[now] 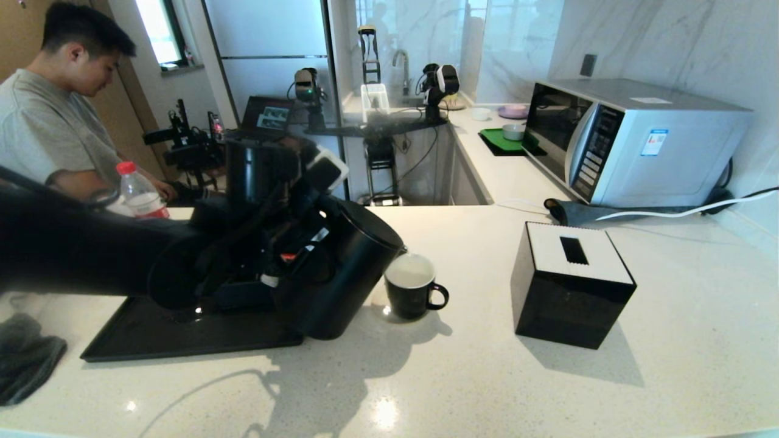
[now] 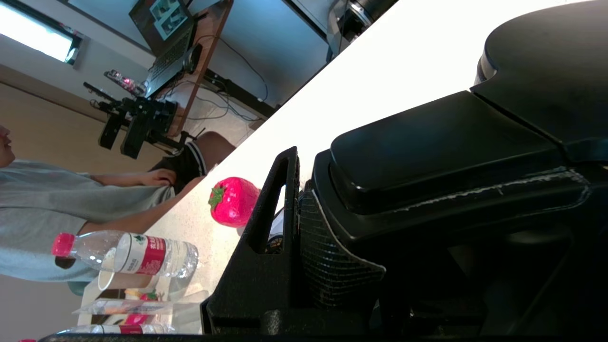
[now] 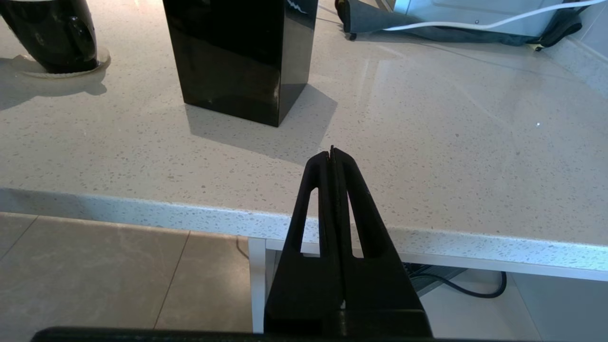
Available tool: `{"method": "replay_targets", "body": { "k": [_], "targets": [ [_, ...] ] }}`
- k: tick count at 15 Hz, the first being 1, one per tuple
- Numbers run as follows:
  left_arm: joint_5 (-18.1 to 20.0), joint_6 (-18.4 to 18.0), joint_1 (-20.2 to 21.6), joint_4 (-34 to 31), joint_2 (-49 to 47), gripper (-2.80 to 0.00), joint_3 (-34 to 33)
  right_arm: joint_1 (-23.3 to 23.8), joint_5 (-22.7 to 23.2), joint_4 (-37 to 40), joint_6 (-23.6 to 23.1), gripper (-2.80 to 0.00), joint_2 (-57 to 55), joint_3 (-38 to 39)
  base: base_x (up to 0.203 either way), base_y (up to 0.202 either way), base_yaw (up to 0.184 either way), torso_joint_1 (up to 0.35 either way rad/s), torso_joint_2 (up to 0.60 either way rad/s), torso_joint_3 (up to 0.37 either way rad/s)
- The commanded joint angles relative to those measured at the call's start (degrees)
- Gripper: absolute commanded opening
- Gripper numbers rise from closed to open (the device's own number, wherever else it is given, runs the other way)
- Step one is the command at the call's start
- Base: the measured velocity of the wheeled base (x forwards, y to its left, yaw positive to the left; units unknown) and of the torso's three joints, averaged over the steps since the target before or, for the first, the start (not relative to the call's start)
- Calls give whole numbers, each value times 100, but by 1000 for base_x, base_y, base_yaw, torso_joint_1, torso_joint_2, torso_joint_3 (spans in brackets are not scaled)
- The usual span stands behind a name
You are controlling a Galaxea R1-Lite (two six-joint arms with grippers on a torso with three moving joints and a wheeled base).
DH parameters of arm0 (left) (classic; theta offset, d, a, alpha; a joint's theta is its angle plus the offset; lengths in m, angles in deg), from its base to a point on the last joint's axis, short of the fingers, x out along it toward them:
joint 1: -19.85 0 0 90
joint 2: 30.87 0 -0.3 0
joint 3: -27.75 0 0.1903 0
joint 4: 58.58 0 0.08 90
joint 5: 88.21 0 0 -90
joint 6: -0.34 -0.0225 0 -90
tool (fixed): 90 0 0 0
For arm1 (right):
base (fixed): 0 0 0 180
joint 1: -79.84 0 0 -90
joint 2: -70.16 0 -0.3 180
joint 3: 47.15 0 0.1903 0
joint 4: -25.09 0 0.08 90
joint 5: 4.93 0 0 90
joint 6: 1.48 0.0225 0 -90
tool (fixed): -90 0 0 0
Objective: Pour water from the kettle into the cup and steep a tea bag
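Left claw (image 1: 298, 255) clamps tilted kettle (image 1: 341, 267), spout over cup (image 1: 412, 292) — tissue box (image 1: 572, 283) beside; right claw (image 3: 331, 154) closed, empty, off speckled table (image 1: 487, 377).

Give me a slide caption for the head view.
Left gripper tilts the kettle over the cup.

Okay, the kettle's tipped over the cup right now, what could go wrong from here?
1. The kettle leans steeply in the left gripper, its spout just at the cup's rim, so water might spill onto the counter.
2. How full the cup is can't be seen; it could overflow.
3. The right gripper is shut off the counter's edge, so nothing steadies the cup.
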State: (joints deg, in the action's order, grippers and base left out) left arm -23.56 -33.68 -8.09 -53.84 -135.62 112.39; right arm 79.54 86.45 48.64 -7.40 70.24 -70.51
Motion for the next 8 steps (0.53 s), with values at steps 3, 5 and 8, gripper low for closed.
{"method": "replay_targets", "body": {
  "k": [3, 5, 8],
  "targets": [
    [-14, -9, -1, -241, 147, -280, -10, -5, 12, -1, -5, -280, -7, 0, 0, 0, 0, 0, 0, 0],
    [-14, -9, -1, -262, 157, -280, -45, -5, 3, -1, -5, -280, -7, 0, 0, 0, 0, 0, 0, 0],
    [-14, -9, -1, -333, 170, -280, -47, -5, 3, -1, -5, -280, -7, 0, 0, 0, 0, 0, 0, 0]
  ]
}}
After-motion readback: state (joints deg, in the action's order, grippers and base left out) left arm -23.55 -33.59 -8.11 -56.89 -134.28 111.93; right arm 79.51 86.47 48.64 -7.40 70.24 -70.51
